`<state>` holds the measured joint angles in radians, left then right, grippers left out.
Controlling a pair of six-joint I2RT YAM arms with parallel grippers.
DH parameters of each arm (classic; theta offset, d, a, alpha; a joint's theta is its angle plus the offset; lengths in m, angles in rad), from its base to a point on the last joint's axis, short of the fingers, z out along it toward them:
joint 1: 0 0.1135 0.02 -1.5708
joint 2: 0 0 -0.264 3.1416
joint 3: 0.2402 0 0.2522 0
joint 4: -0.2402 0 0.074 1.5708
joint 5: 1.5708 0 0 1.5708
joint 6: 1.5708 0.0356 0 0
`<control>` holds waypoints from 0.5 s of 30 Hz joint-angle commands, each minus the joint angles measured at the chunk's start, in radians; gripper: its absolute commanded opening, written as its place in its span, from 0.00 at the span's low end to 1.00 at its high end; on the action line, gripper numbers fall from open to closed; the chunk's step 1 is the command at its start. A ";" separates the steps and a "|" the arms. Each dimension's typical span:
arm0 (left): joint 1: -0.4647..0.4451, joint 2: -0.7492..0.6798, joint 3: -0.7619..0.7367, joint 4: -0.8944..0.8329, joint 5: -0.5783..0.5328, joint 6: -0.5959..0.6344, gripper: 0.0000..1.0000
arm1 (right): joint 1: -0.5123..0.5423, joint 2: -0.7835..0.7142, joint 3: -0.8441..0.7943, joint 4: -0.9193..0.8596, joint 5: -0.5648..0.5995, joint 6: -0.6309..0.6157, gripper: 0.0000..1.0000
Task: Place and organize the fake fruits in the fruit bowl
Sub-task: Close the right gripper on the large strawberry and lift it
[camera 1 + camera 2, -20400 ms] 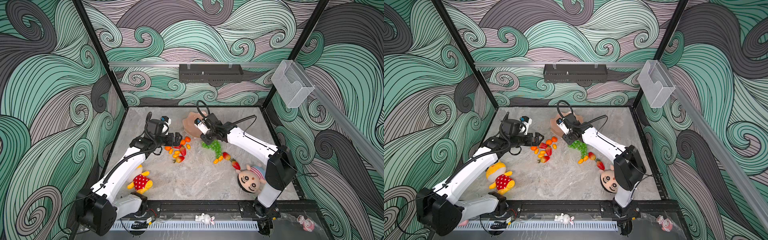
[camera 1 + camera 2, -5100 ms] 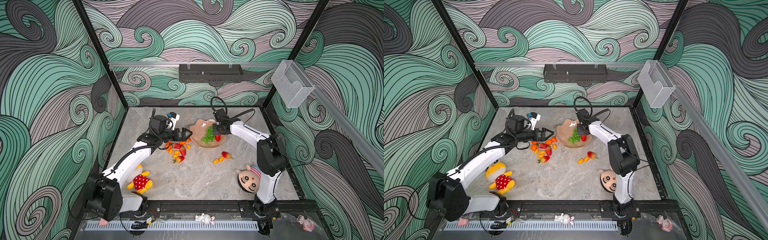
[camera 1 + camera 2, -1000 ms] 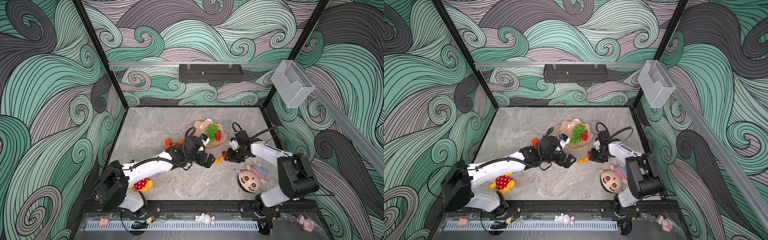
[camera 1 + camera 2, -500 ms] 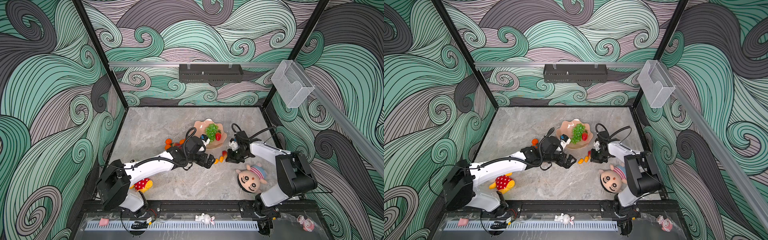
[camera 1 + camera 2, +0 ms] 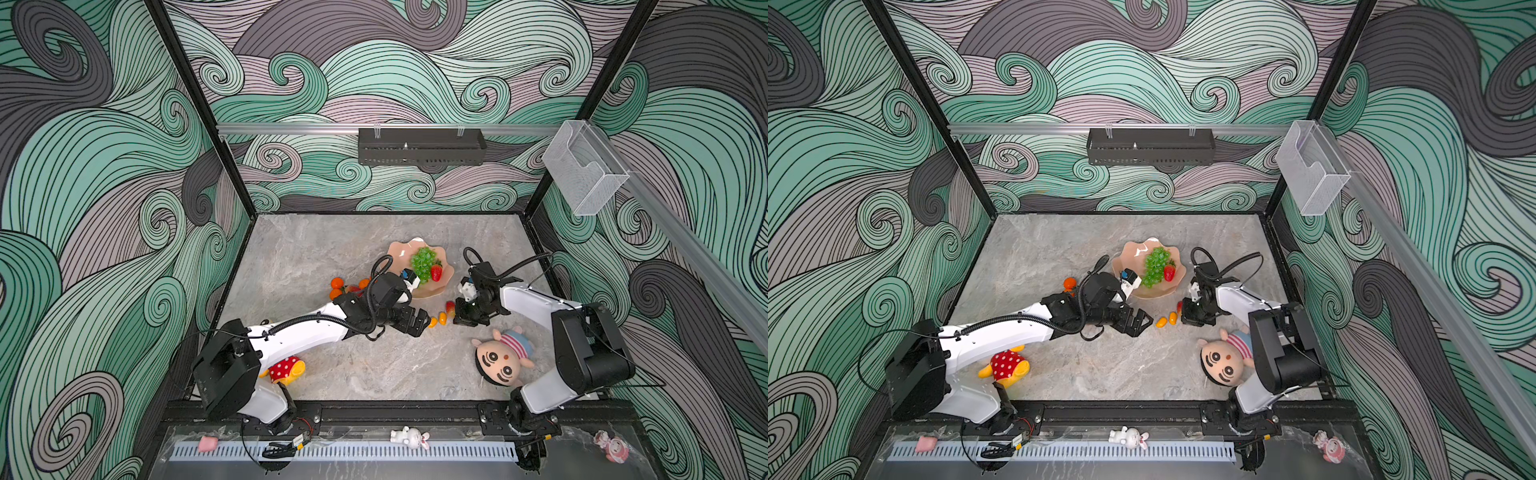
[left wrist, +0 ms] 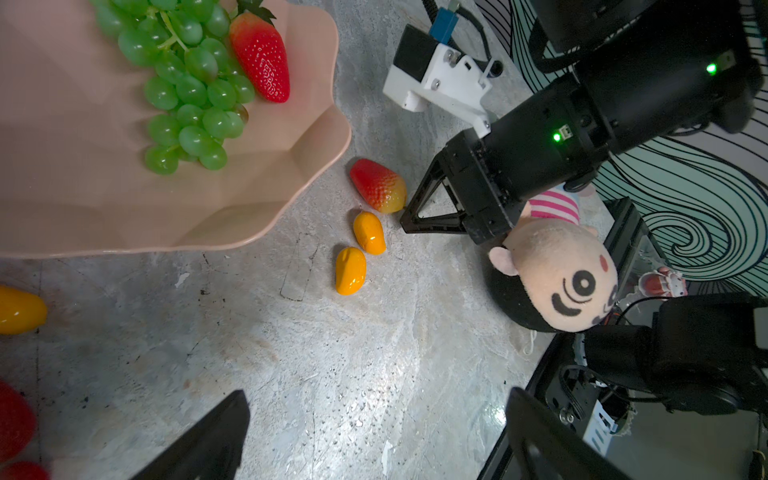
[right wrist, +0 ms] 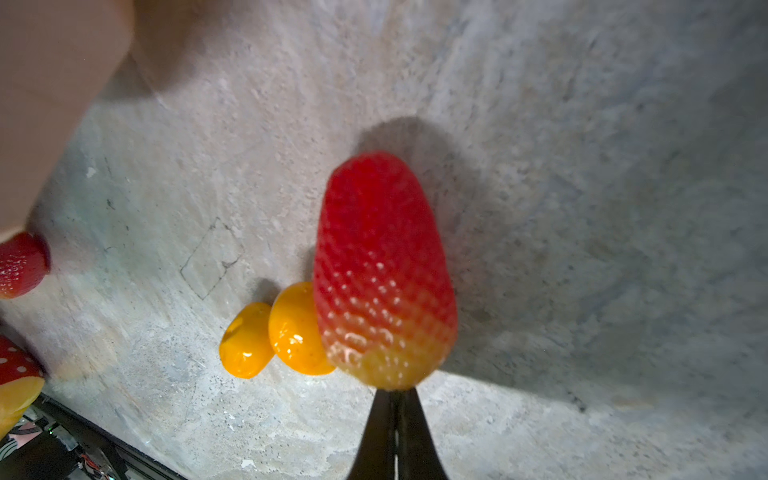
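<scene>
right claw point(image 6: 405, 216): tips together at yellow end of red plastic strawberry point(image 7: 382, 270); grip unconfirmed
left claw point(image 5: 419, 323): spread wide, just short of oval yellow-orange kumquats point(image 6: 369, 232), probably next pick

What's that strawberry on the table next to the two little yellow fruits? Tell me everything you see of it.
The strawberry looks like glossy plastic: red, dimpled with seed marks, fading to yellow-orange at one end, no green top showing. It lies on its side on the grey table, just outside the fruit bowl, apart from its rim. The shut right gripper meets its yellow end with its tips; a kumquat sits close beside that end.
</scene>
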<state>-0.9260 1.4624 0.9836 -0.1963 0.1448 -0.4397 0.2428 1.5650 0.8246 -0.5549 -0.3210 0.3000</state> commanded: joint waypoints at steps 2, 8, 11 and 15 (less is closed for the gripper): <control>-0.007 -0.023 0.006 0.014 0.004 -0.007 0.99 | -0.001 -0.075 -0.027 -0.023 0.094 0.037 0.00; -0.005 -0.077 -0.020 0.030 -0.023 -0.003 0.98 | -0.001 -0.171 -0.051 -0.037 0.231 0.090 0.00; -0.005 -0.114 -0.029 0.033 -0.039 -0.005 0.98 | -0.002 -0.231 -0.063 -0.039 0.289 0.104 0.00; -0.006 -0.184 -0.055 0.044 -0.086 -0.005 0.99 | -0.001 -0.322 -0.074 -0.038 0.329 0.106 0.00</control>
<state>-0.9260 1.3365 0.9432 -0.1761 0.1116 -0.4393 0.2428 1.3006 0.7612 -0.5804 -0.0692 0.3862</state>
